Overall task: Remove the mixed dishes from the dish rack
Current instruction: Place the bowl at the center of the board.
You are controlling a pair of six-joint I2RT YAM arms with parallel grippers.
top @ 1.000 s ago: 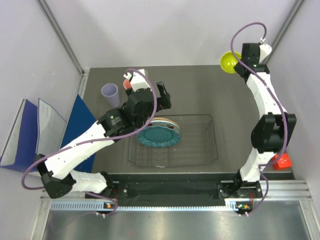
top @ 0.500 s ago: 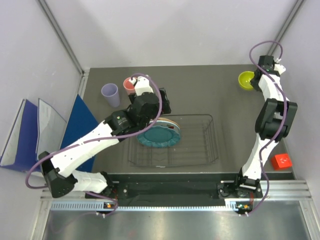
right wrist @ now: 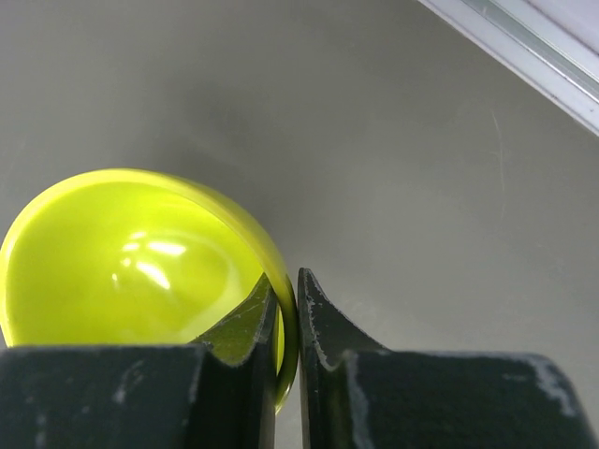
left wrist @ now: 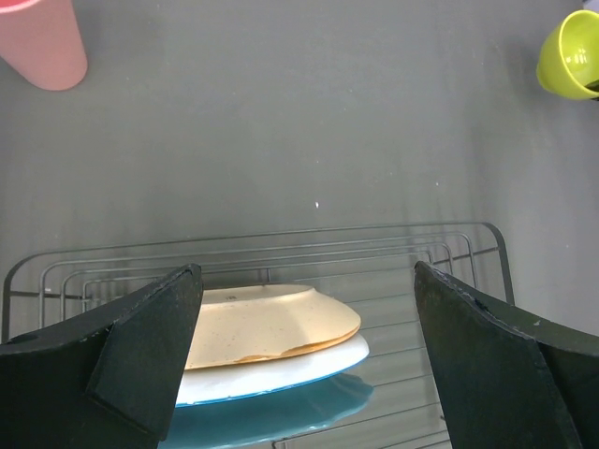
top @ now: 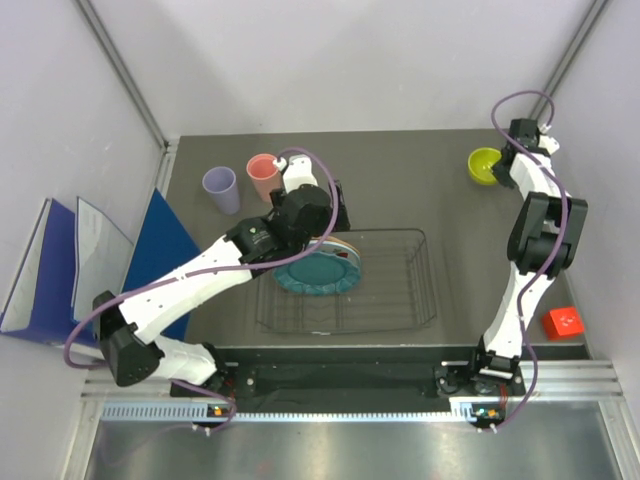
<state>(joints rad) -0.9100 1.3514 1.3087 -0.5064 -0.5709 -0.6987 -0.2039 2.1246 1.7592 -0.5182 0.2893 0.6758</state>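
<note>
Your right gripper (right wrist: 288, 309) pinches the yellow-green bowl (right wrist: 122, 262) by its rim at 3 to 4 o'clock, likely for set-down; your left gripper (left wrist: 304, 309) hovers spread over the peach plate (left wrist: 262, 323), seemingly for pickup.

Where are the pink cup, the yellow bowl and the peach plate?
pink cup (top: 263, 170), top view, open top.
yellow bowl (right wrist: 122, 262), right wrist view, shiny inside.
peach plate (left wrist: 271, 323), left wrist view, broad face.

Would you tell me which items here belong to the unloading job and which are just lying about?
Job: dish rack, teal plate, white plate, peach plate, yellow-green bowl, lavender cup, salmon-pink cup.
Lying about: red block, blue folders.
</note>
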